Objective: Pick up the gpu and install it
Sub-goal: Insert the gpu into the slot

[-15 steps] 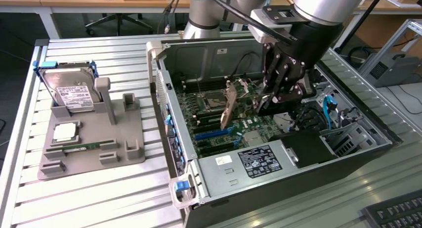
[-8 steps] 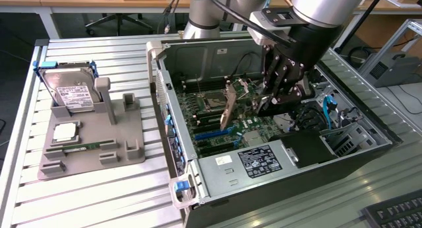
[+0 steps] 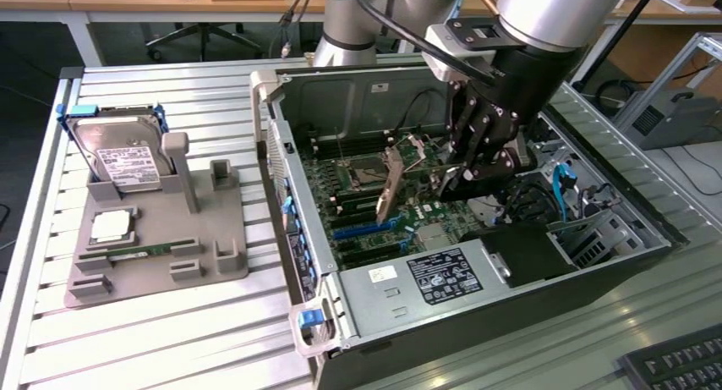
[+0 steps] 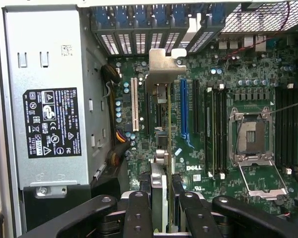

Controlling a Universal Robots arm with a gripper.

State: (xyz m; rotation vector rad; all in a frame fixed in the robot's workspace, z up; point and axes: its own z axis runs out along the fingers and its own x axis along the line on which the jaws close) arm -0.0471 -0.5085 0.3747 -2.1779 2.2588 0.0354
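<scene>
Clamping thin flat gpu (image 3: 394, 185) edgewise, gripper (image 4: 162, 198) above green motherboard (image 4: 248, 89).

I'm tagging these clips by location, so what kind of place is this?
Probably a robotics lab or electronics workbench: an open computer case lies on a slatted metal table, parts sit in a grey fixture, and desks with an office chair stand behind.

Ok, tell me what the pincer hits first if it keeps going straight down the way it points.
The pincer is shut on the gpu, held on edge inside the computer case. Straight ahead lies the motherboard, so the card's lower edge would likely meet its slots first; exact alignment is unclear.
</scene>
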